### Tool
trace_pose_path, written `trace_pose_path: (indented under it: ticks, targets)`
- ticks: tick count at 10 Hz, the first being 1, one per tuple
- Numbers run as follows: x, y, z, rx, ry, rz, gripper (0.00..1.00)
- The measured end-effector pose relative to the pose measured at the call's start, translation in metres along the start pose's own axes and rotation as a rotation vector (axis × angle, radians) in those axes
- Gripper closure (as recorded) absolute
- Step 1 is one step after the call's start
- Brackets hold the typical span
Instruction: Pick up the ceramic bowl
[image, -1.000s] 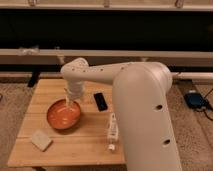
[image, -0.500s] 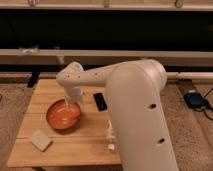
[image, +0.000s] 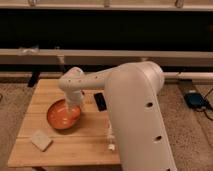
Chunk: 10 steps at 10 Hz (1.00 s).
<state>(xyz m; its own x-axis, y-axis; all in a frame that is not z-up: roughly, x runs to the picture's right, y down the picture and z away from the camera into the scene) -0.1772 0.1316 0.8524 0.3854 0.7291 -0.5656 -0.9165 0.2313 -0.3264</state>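
The ceramic bowl is a round, shallow, glossy orange-red bowl on the left half of the wooden table. My white arm reaches over from the right, and the gripper hangs down over the bowl's right inner side, at or just inside its rim. The wrist hides the fingertips. A black phone-like slab lies just to the right of the bowl, partly behind my arm.
A pale sponge-like block lies at the table's front left. A small white object lies at the front edge by my arm. A dark wall with rails runs behind. A blue device sits on the floor at the right.
The arm is about where it was and covers the table's right side about as before. The gripper has stayed over the bowl's right side. The bowl has not visibly moved.
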Motion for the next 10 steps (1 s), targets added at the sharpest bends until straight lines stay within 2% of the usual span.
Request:
trace_pose_path:
  ticks: [5, 8, 9, 10]
  targets:
    - [0.005, -0.004, 0.02, -0.037, 0.029, 0.017, 0.38]
    - [0.006, -0.004, 0.025, -0.062, 0.039, 0.028, 0.41]
    - [0.006, -0.003, 0.026, -0.071, 0.042, 0.027, 0.49]
    - [0.006, -0.003, 0.027, -0.081, 0.046, 0.029, 0.62]
